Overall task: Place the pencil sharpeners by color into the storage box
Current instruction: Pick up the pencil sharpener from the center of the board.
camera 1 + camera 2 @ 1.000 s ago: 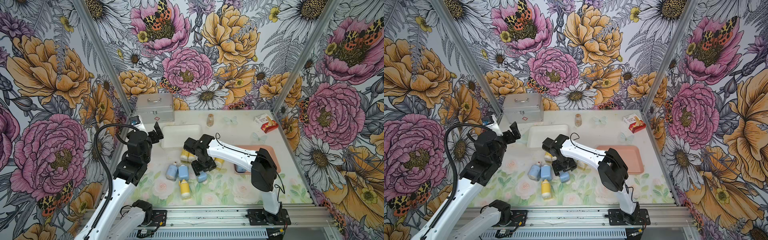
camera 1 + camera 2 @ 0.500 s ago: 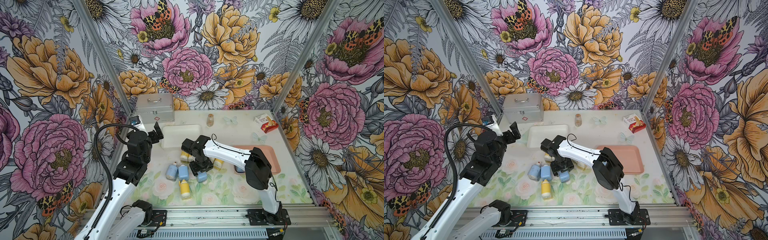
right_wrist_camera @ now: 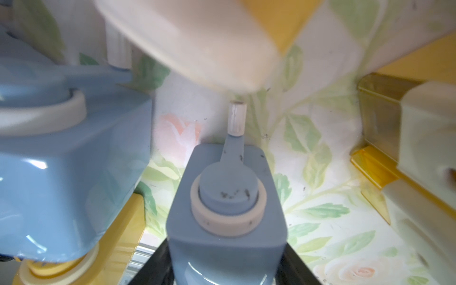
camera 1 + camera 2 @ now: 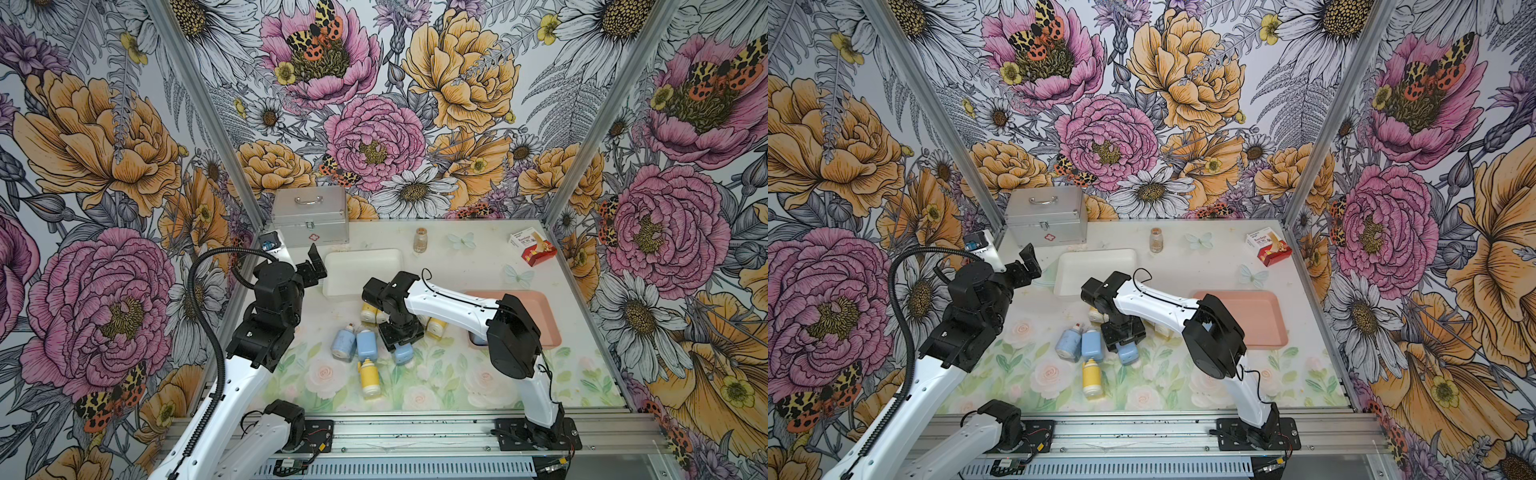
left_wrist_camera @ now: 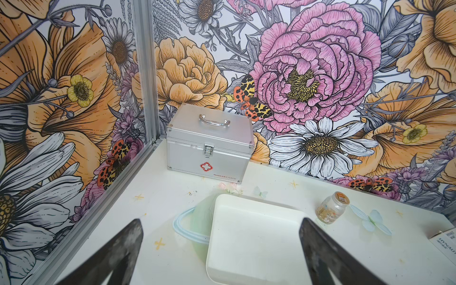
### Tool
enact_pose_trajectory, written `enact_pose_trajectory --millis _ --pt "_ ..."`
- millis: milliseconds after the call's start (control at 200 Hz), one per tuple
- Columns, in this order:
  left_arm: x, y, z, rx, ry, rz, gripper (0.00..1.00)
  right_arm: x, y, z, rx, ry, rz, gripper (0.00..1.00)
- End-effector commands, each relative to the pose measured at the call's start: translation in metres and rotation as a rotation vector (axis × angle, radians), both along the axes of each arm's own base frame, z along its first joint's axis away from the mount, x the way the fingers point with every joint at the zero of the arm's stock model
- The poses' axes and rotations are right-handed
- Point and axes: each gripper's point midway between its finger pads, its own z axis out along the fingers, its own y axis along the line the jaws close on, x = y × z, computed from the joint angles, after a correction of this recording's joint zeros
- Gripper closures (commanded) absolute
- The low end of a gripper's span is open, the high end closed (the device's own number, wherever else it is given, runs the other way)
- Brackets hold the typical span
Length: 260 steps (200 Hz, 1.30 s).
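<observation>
Right pincer (image 3: 223, 269) straddled one light blue, bottle-shaped plastic pencil sharpener (image 3: 227, 197) near the table's middle, among the other pencil sharpeners (image 4: 367, 345), fingers (image 3: 153, 274) beside both flanks for a side grip; firm clamping could not be confirmed. Left pincer (image 5: 220, 224) stood released, raised near the table's left edge, clear of the work.

Both top views look steeply down from above the front rail (image 4: 415, 432) toward the back wall (image 4: 415, 104); the 2 share nearly the whole desk (image 4: 436, 386). The left wrist view sits raised above the desk's left side, facing the back corner with the silver case (image 5: 209, 150) and glass jar (image 5: 332, 208), which the top views also hold. The right wrist view hangs very near a light blue sharpener (image 3: 227, 222) between its fingers (image 3: 155, 271).
</observation>
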Motion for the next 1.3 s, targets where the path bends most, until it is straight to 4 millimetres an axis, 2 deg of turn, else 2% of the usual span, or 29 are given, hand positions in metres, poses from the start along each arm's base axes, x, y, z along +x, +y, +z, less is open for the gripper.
enact_pose_trajectory --millis 0,465,916,1296 --pt "-0.003 0.002 0.002 -0.012 -0.011 -0.002 0.01 -0.001 0.005 -0.011 0.004 0.013 0.005 0.39" --pt "-0.005 0.002 0.004 -0.016 -0.016 -0.004 0.01 -0.001 0.002 -0.008 0.006 0.004 0.010 0.51" --pt "-0.006 0.002 0.005 -0.017 -0.021 -0.007 0.01 -0.009 -0.005 0.024 0.066 -0.014 0.022 0.54" --pt "-0.006 0.002 0.006 -0.023 -0.023 -0.010 0.01 -0.017 -0.028 0.061 0.063 -0.035 0.046 0.54"
